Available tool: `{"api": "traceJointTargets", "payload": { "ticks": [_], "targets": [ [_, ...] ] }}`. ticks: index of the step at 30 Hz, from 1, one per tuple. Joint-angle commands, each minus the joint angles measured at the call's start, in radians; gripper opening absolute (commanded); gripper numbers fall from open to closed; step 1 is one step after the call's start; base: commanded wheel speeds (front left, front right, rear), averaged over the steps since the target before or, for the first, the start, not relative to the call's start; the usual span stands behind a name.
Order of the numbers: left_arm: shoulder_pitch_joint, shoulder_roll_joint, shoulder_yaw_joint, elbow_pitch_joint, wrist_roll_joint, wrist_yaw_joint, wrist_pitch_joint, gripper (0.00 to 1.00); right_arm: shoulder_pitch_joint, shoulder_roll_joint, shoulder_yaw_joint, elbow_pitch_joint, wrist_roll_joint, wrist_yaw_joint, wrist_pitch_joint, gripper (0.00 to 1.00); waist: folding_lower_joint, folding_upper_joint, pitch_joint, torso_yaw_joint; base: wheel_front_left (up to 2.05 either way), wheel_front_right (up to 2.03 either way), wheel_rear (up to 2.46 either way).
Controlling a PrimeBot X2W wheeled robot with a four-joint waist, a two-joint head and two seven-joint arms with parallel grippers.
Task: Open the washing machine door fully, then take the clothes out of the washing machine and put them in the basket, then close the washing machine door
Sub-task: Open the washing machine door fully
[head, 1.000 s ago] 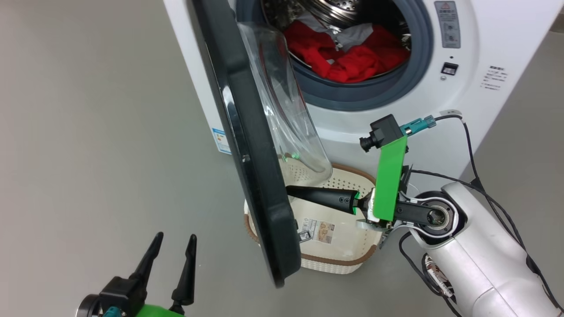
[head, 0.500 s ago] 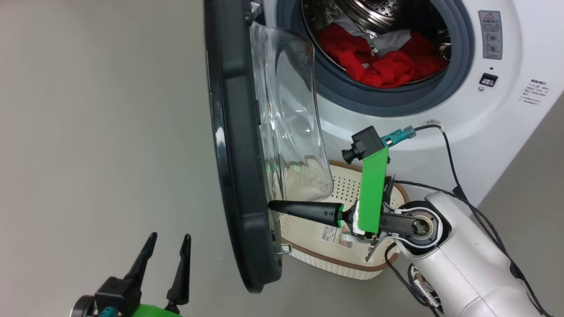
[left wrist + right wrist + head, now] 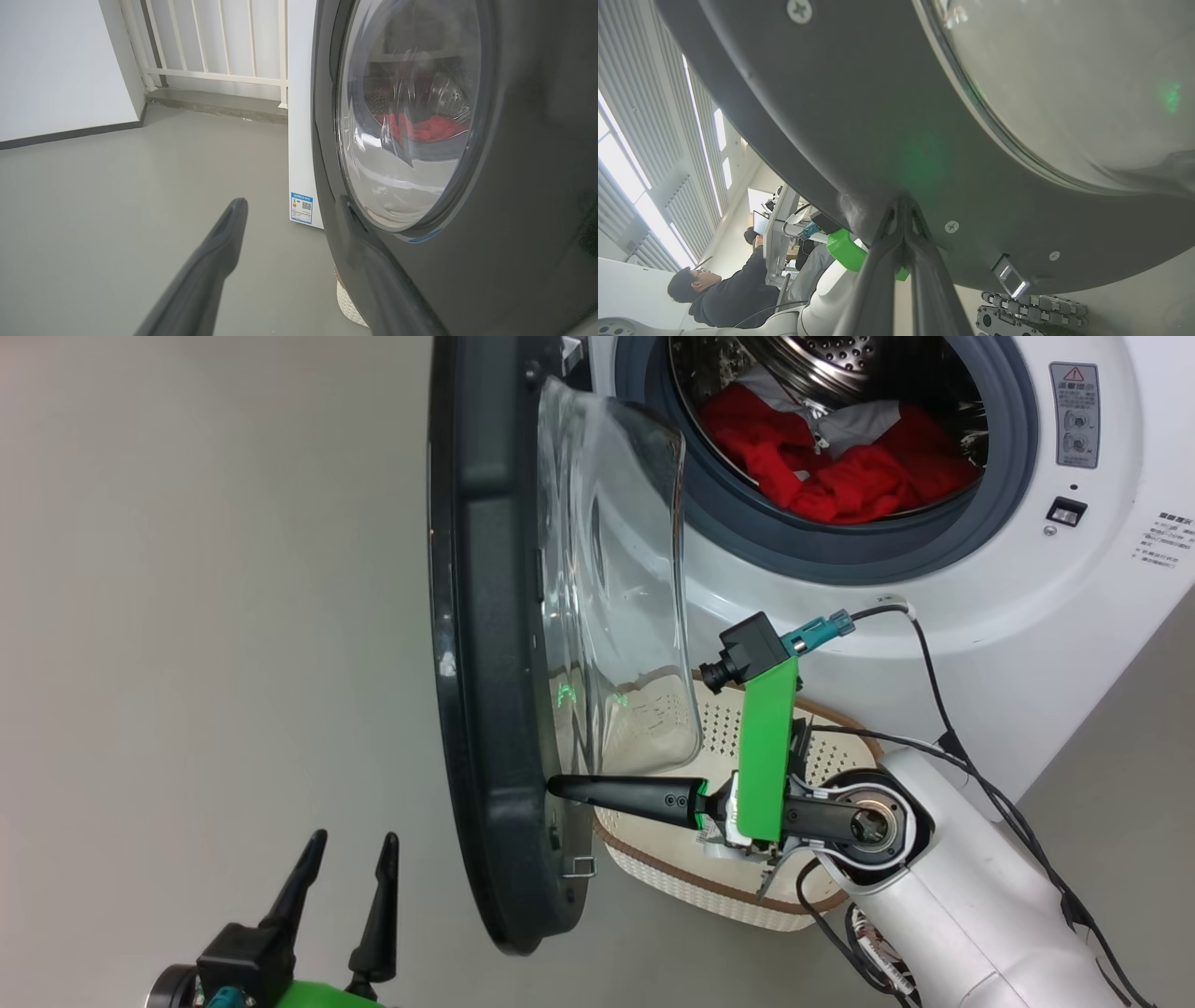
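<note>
The right gripper [image 3: 558, 789], fingers pressed together on nothing, rests its tip against the inner face of the washing machine door [image 3: 485, 663], low by the rim and under the glass bulge. I'd say it is set there to shove the door wider. The door juts about edge-on from the washing machine [image 3: 934, 607]. The red clothes [image 3: 840, 476] lie in the drum, and the basket [image 3: 709, 882] sits on the floor at the machine's foot. The left gripper [image 3: 350, 845] hangs spread wide and empty beyond the door's outer face. Bare grey floor [image 3: 187, 616] there leaves swinging room.
</note>
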Motion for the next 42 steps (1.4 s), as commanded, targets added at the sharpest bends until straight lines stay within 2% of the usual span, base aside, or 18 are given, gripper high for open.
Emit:
{"api": "traceJointTargets", "payload": {
  "ticks": [1, 12, 13, 14, 15, 16, 17, 30, 42],
  "targets": [
    [-0.021, 0.015, 0.035, -0.018, 0.003, 0.005, -0.009, 1.00, -0.012, 0.035, 0.012, -0.028, -0.004, 0.002, -0.001, 0.00, 0.0000, 0.0000, 0.000, 0.002, 0.00, 0.00, 0.00],
    [-0.020, 0.015, 0.040, -0.017, 0.001, 0.004, -0.009, 1.00, -0.007, 0.036, 0.012, -0.025, -0.008, 0.002, -0.006, 0.00, 0.0000, 0.0000, -0.003, -0.007, 0.00, 0.00, 0.00],
    [-0.019, 0.015, 0.042, -0.016, 0.002, 0.004, -0.009, 1.00, -0.005, 0.034, 0.011, -0.026, -0.011, 0.002, -0.010, 0.07, 0.0000, 0.0000, -0.004, -0.009, 0.00, 0.00, 0.00],
    [-0.018, 0.015, 0.043, -0.015, 0.002, 0.004, -0.009, 1.00, -0.004, 0.032, 0.010, -0.025, -0.015, 0.002, -0.016, 0.42, 0.0000, 0.0000, -0.005, -0.012, 0.00, 0.00, 0.00],
    [-0.018, 0.015, 0.043, -0.015, 0.003, 0.004, -0.009, 1.00, -0.003, 0.028, 0.010, -0.025, -0.020, 0.002, -0.021, 0.65, 0.0000, 0.0000, -0.006, -0.014, 0.00, 0.00, 0.00],
    [-0.018, 0.015, 0.044, -0.013, 0.004, 0.004, -0.009, 1.00, 0.000, 0.024, 0.008, -0.025, -0.023, 0.002, -0.028, 0.96, 0.0000, 0.0000, -0.007, -0.016, 0.00, 0.00, 0.00],
    [-0.018, 0.015, 0.045, -0.012, 0.004, 0.003, -0.009, 1.00, 0.003, 0.021, 0.006, -0.024, -0.026, 0.002, -0.034, 1.00, 0.0000, 0.0000, -0.008, -0.019, 0.00, 0.00, 0.00],
    [-0.008, 0.015, 0.069, -0.005, 0.019, -0.001, -0.009, 1.00, 0.117, -0.090, -0.020, -0.018, -0.078, 0.002, -0.171, 1.00, 0.0000, 0.0000, -0.035, -0.058, 0.00, 0.00, 0.00],
    [0.010, 0.015, 0.094, -0.007, 0.027, -0.004, -0.009, 1.00, 0.229, -0.237, 0.000, 0.006, -0.185, 0.002, -0.432, 1.00, 0.0000, 0.0000, -0.046, -0.098, 0.00, 0.00, 0.00]
  ]
}}
